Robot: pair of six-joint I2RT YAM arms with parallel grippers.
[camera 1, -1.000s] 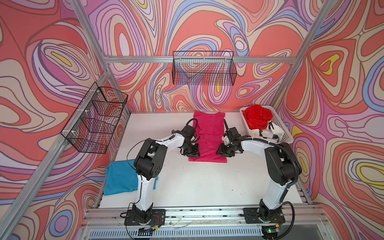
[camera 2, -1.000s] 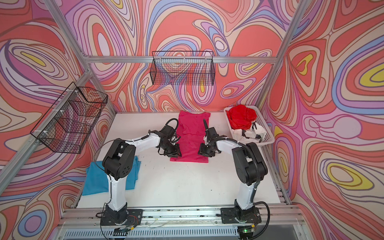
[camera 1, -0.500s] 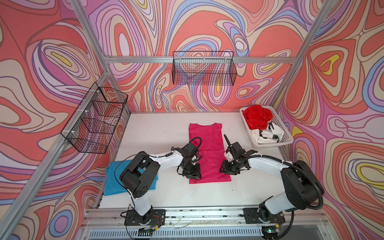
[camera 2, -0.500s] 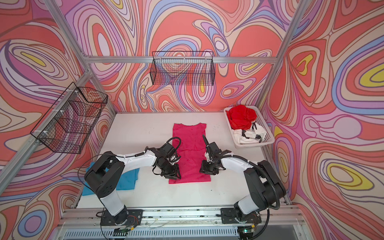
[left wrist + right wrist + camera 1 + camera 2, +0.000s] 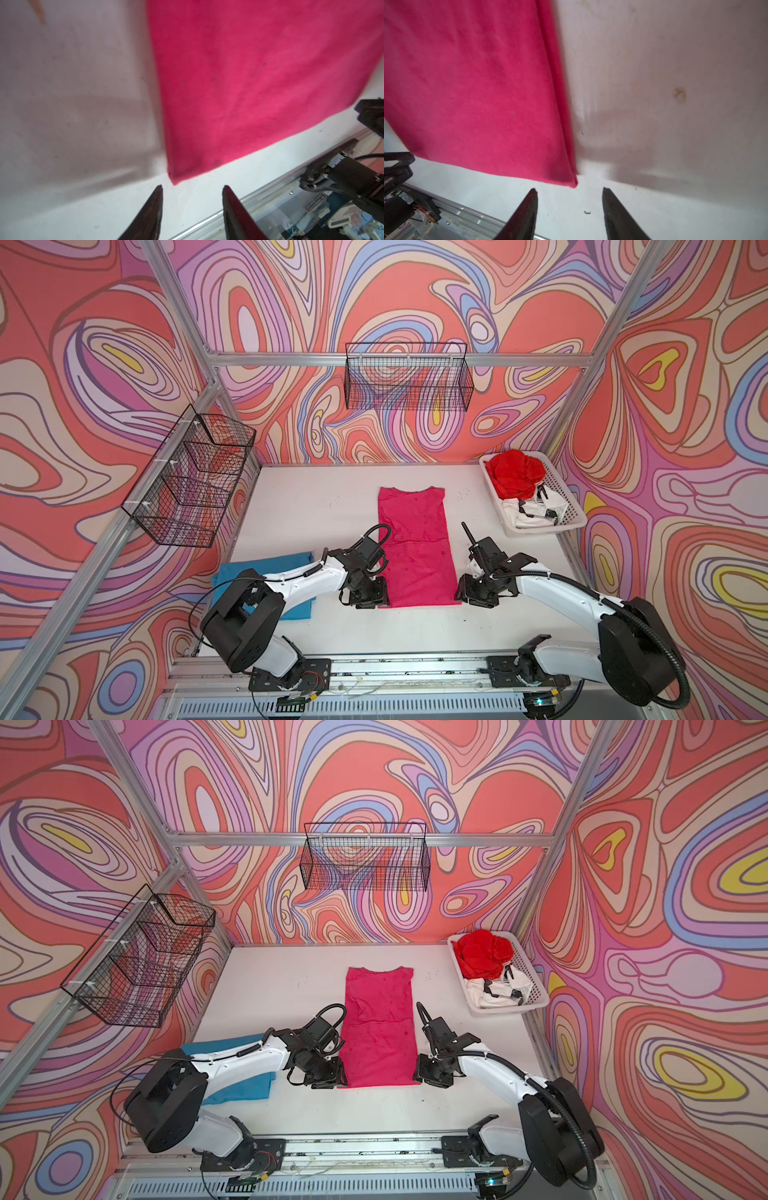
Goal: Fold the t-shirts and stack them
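White table (image 5: 316, 506). Magenta-pink t-shirt (image 5: 415, 547) mid-table, flat, folded into a long narrow strip, collar end far. Teal-blue t-shirt (image 5: 270, 564) folded at near left edge, partly under left arm. White basket (image 5: 544, 530) far right holds crumpled red t-shirt (image 5: 515, 472) and white t-shirt (image 5: 532, 510). Left gripper (image 5: 192, 187), right gripper (image 5: 569, 189): fingers apart, empty, just off the strip's near corners.

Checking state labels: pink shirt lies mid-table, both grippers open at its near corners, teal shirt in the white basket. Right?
No. The teal shirt lies on the table at left, in both top views; the white basket holds the red shirt and white shirt. Rest stands.
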